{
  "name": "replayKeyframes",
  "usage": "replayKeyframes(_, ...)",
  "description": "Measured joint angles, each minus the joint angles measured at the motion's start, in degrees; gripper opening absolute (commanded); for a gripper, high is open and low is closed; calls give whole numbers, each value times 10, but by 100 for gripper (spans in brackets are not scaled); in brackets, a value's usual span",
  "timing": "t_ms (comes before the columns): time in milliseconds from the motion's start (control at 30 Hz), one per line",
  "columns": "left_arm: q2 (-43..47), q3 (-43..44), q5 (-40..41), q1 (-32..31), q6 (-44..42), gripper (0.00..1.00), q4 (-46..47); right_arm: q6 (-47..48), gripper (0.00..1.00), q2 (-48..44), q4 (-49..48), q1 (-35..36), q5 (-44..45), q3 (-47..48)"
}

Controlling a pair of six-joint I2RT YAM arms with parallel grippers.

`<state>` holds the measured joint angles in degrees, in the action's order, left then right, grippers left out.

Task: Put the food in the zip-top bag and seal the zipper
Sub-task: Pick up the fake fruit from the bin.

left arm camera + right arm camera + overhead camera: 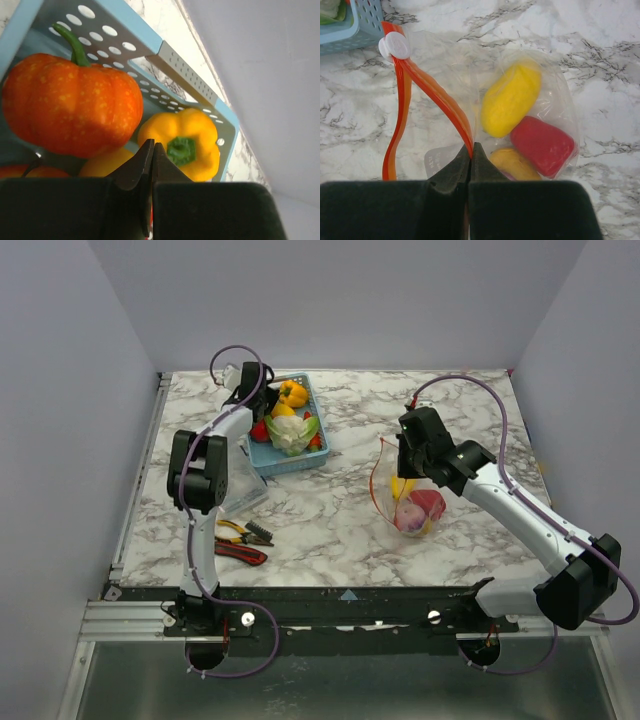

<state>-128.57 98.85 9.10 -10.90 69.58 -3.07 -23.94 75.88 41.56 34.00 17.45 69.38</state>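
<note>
Step in hand: loading, not sealing.

Left side: the left claw (151, 149) is down inside the blue basket (192, 75) toward the back of the tabletop (330, 515), a little left of centre. It is clenched, tips meeting. I see nothing between the tips; lower in the jaws I can't tell. An orange pumpkin (75, 105) sits just left of the tips and a yellow pepper (199, 129) just right of them. So part of the food is in the basket, not bagged yet. Yellow-handled pliers (240, 542) lie near the left arm's base, not part of the job.

Right side: the bag (470, 75) lies on the tabletop, well apart from the basket. The right claw (471, 147) is clenched on the zipper (432, 94), pinching the orange strip at the mouth edge. The strip's two sides are spread apart, so the mouth is open, with the white slider (393, 46) at the far end. A yellow piece (511, 100), a red piece (542, 145) and another yellowish piece (514, 165) are already inside.

Next move, my guess: the left grab looks like a miss, so reopen and settle on the pepper or the pumpkin. Then grip it, lift it clear of the basket wall, carry it right and drop it through the open mouth. The right claw needs to hold the mouth up. Seal only once the basket is done.
</note>
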Motion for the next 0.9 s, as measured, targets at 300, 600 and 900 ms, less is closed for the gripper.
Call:
replayKeyframes(300, 122, -113, 2, -1, -79, 2, 4, 0, 0, -3, -4, 0, -2, 0)
replayKeyframes(600, 170, -152, 5, -1, -120, 45, -11, -7, 0, -5, -12, 0, -16, 0)
replayKeyframes(900, 194, -160, 24, 1, -87, 65, -107, -15, 0, -20, -12, 0, -27, 0)
